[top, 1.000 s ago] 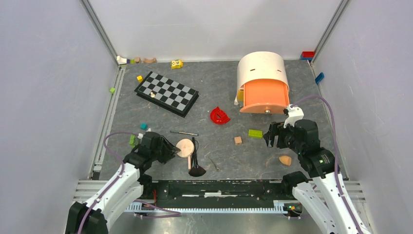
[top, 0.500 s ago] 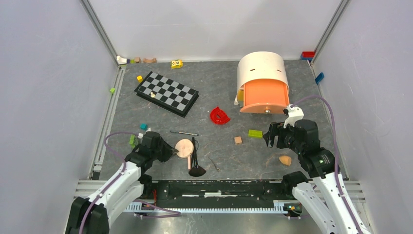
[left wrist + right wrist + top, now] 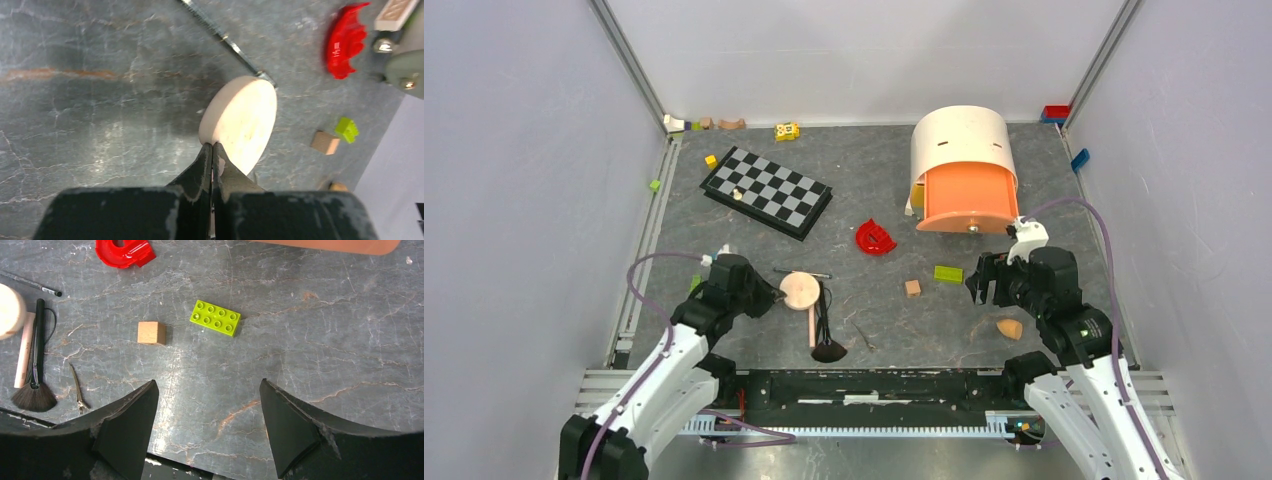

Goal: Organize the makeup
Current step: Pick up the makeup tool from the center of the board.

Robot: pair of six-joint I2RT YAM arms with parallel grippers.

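My left gripper is shut on the edge of the round peach compact, held just above the table; in the left wrist view the fingertips pinch the rim of the compact. A pink stick and a black-handled brush lie below it. A thin black liner lies just beyond. An orange teardrop sponge lies by my right arm. My right gripper is open and empty over bare table.
A white and orange drawer organizer stands at the back right. A chessboard, a red curved piece, a green brick, a wooden block and a small metal clip lie around.
My left gripper has lifted the compact and carried it a little away from me, uncovering the pink stick. The right arm has not moved.
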